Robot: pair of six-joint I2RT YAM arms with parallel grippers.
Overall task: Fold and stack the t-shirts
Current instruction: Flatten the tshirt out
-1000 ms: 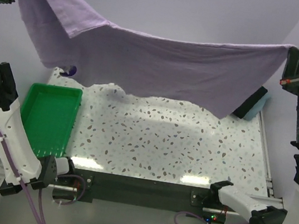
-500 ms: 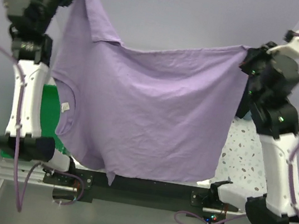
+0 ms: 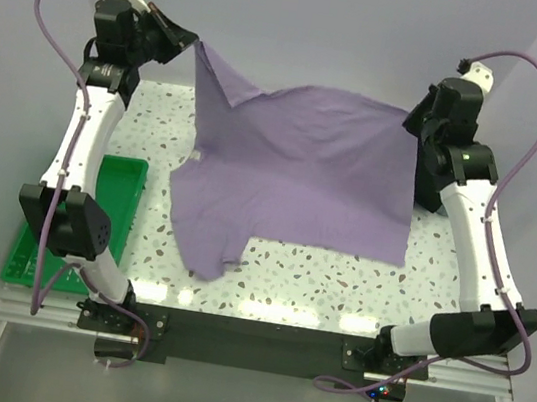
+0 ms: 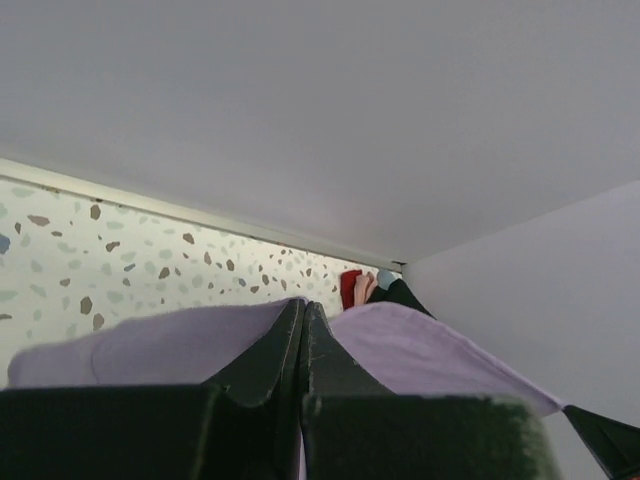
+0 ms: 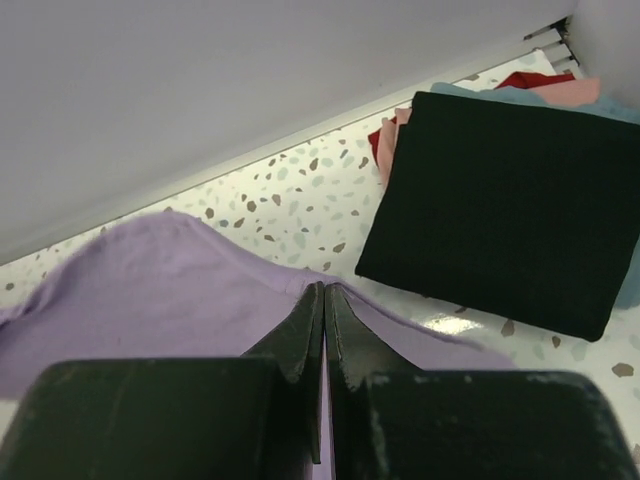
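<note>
Speckled terrazzo table [image 3: 337, 282] inside a pale-walled enclosure, where 2 robot arms hold a large lavender t-shirt [image 3: 304, 166] by its far edge. Left gripper [image 4: 303, 312] is clamped tight on 1 corner of the cloth near the back left, raised above the surface; right gripper [image 5: 323, 295] is pinched shut on the opposite corner near the back right. Between them the shirt hangs in a slack span, its lower part draped onto the middle of the table, 1 sleeve trailing toward the near edge. At the back right corner a folded black t-shirt [image 5: 500, 200] lies on top of a red and pink one [image 5: 385, 140] and a light blue one [image 5: 628, 282]. Beside the left arm sits a green tray [image 3: 121, 189], apart from the cloth
</note>
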